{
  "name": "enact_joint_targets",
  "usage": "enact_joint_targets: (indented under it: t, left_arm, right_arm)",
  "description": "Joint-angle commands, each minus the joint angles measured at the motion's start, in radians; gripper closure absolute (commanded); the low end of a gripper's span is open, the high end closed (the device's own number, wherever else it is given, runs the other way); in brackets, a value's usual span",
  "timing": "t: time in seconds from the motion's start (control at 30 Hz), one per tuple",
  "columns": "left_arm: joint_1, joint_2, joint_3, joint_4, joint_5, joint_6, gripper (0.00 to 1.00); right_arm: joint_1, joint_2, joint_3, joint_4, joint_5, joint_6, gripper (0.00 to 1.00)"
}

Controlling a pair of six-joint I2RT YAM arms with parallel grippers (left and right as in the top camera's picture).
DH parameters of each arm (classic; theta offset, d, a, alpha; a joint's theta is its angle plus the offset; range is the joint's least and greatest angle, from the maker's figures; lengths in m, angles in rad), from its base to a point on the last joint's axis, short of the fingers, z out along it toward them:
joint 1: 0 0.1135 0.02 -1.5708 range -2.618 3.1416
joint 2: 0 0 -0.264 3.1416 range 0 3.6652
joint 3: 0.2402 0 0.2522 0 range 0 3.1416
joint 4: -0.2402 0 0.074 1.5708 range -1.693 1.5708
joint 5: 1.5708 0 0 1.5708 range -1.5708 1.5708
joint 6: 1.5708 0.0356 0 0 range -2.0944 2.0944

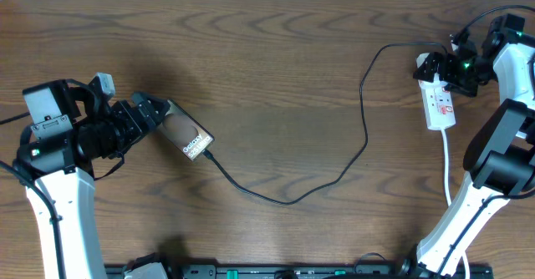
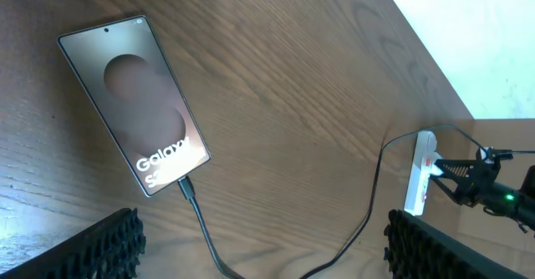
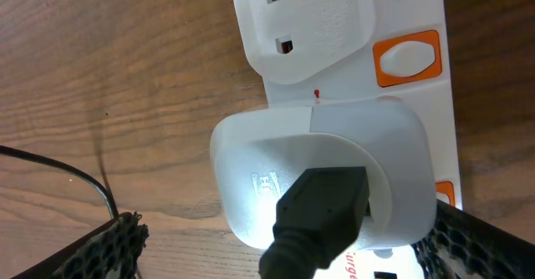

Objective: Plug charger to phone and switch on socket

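Observation:
The phone (image 1: 187,134) (image 2: 134,102) lies flat on the wooden table, left of centre, screen up with white "Galaxy" lettering. The charger cable (image 1: 288,201) (image 2: 203,229) is plugged into the phone's lower end. It loops across the table to a white adapter (image 3: 322,175) seated in the socket strip (image 1: 440,103) (image 3: 418,12) (image 2: 419,177). My left gripper (image 1: 157,112) (image 2: 263,252) is open just behind the phone's top end, holding nothing. My right gripper (image 1: 441,72) (image 3: 284,254) is open over the strip's far end, its fingers either side of the adapter. An orange switch (image 3: 407,59) sits beside the adapter.
A second white plug (image 3: 305,24) occupies the strip's neighbouring outlet. The strip's white cord (image 1: 450,158) runs toward the table's front along the right arm's base. The table's far edge meets a white wall (image 2: 476,37).

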Motion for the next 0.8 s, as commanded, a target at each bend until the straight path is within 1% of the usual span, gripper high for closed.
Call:
enact_joint_targets:
  t: [0.0, 0.77]
  left_arm:
    - [0.004, -0.002, -0.005, -0.002, -0.006, 0.010, 0.09]
    - [0.004, -0.002, -0.005, -0.002, -0.013, 0.010, 0.09]
  right_arm:
    - [0.005, 0.011, 0.016, -0.008, -0.048, 0.018, 0.01]
    - [0.005, 0.011, -0.028, 0.016, -0.063, 0.018, 0.01]
